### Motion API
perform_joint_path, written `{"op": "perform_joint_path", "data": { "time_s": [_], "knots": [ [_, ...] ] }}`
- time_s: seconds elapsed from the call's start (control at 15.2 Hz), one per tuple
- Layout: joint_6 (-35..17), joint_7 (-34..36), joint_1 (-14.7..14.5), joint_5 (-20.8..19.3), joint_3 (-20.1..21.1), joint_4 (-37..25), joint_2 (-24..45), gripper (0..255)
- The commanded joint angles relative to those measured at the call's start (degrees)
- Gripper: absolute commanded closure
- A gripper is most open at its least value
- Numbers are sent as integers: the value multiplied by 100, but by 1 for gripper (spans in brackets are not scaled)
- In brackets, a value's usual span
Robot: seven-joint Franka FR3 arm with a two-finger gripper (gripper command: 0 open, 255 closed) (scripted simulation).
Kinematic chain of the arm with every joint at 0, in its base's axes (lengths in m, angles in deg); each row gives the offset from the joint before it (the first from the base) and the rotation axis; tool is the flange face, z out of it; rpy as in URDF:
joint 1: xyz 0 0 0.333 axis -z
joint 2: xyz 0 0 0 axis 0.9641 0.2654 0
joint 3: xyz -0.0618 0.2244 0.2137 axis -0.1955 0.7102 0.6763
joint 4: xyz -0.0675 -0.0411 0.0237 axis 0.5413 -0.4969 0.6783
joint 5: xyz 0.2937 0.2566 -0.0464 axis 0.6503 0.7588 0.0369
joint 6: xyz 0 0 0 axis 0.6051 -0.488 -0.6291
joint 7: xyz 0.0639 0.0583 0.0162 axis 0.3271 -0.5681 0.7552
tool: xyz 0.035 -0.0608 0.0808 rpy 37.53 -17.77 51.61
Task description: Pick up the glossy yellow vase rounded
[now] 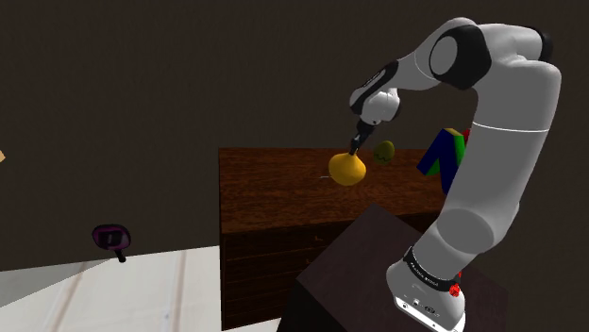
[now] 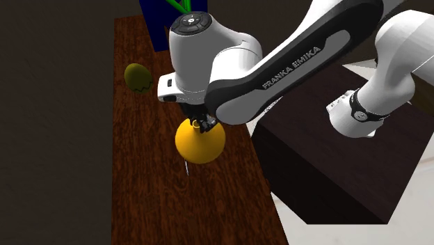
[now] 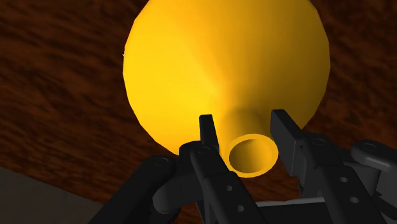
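I see the white-and-black two-finger gripper pointing down at the glossy yellow round-bellied vase, its fingers clamped on either side of the narrow neck just below the open rim. The vase is over the dark brown wooden tabletop, towards the stand's side. I can't tell whether its base touches the wood. A small olive-green rounded object sits near it, apart from it
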Motion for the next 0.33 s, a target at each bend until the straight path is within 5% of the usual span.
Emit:
{"op": "perform_joint_path", "data": {
  "time_s": [0.0, 0.26],
  "knots": [
    [124, 90, -48, -121, -63, -28, -121, 255],
    [251, 182, -94, -248, -124, -49, -252, 255]
  ]
}}
